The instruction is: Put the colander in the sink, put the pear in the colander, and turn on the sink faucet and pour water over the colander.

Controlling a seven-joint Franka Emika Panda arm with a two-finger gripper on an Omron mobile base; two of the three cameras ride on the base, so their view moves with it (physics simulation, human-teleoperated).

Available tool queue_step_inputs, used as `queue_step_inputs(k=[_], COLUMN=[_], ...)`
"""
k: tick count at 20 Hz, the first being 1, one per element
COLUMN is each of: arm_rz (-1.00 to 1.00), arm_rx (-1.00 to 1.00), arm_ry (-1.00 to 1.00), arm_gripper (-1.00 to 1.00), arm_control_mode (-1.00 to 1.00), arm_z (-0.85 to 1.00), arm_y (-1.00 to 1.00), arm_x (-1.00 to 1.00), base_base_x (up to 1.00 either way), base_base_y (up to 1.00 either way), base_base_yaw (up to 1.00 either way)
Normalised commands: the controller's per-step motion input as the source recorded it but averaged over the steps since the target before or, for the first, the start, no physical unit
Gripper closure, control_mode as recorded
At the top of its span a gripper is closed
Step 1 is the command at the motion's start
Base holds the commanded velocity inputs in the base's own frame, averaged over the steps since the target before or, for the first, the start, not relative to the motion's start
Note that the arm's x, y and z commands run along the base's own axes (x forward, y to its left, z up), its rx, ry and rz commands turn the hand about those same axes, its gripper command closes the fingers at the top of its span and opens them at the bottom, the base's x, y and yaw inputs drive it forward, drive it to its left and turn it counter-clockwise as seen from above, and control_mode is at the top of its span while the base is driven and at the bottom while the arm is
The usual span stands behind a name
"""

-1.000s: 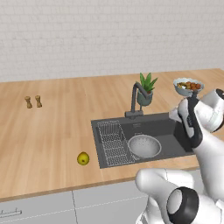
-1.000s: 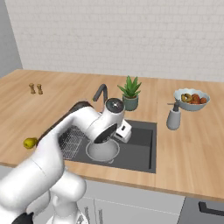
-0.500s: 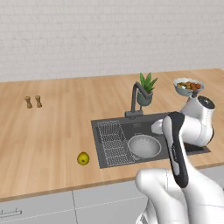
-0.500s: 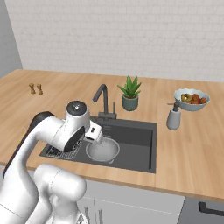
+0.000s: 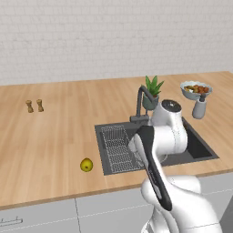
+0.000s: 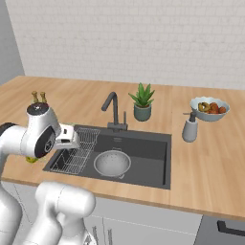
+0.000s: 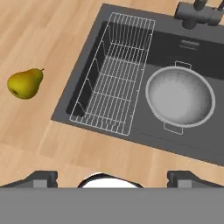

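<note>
The colander (image 7: 179, 96) sits in the sink (image 7: 201, 57), right of centre in the hand view, its perforated grey bowl upright with a small handle at its upper rim and another at its lower rim. In the right base view the colander (image 6: 112, 162) lies in the lower middle of the frame, on the basin floor just right of the wire rack (image 6: 74, 152). In the hand view the wire rack (image 7: 114, 74) takes up the left part of the sink, running from the upper centre down toward the lower left, just beside the colander. The pear (image 7: 24, 82) lies on the wooden worktop (image 7: 35, 35) at the left edge of the hand view, apart from the sink, its narrow stemmed end pointing to the upper right. In the left base view the pear (image 5: 86, 164) sits lower left of centre, on the worktop (image 5: 54, 136) to the left of the sink (image 5: 200, 145). The sink faucet (image 6: 113, 111) stands at the back rim of the basin, above the colander in the right base view, with its base (image 7: 195, 16) at the top right of the hand view. The hand (image 7: 112, 178) hovers above the front edge of the sink; its two dark fingertips (image 7: 40, 178) stand wide apart at the bottom corners of the hand view with nothing between them. A green potted plant (image 6: 142, 101), a soap dispenser (image 6: 190, 128) and a bowl of fruit (image 6: 209, 108) stand on the worktop in the upper right of the right base view, and two small shakers (image 5: 34, 105) stand at the upper left of the left base view.
</note>
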Motion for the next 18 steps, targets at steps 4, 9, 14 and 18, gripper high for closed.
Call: queue_step_inputs(k=[4, 9, 14, 18], arm_rz=[0.22, 0.04, 0.0, 0.0], arm_rx=[-0.21, -0.01, -0.05, -0.02], arm_ry=[0.22, 0.08, 0.2, 0.18], arm_gripper=[-1.0, -1.0, -1.0, -1.0], arm_control_mode=[-1.0, -1.0, -1.0, -1.0], arm_z=[0.09, -0.41, -0.41, -0.14], arm_y=[1.0, 0.63, 0.54, 0.39], arm_x=[0.76, 0.57, 0.49, 0.16], base_base_x=[0.0, 0.0, 0.0, 0.0], base_base_y=[0.0, 0.0, 0.0, 0.0], base_base_yaw=[0.0, 0.0, 0.0, 0.0])
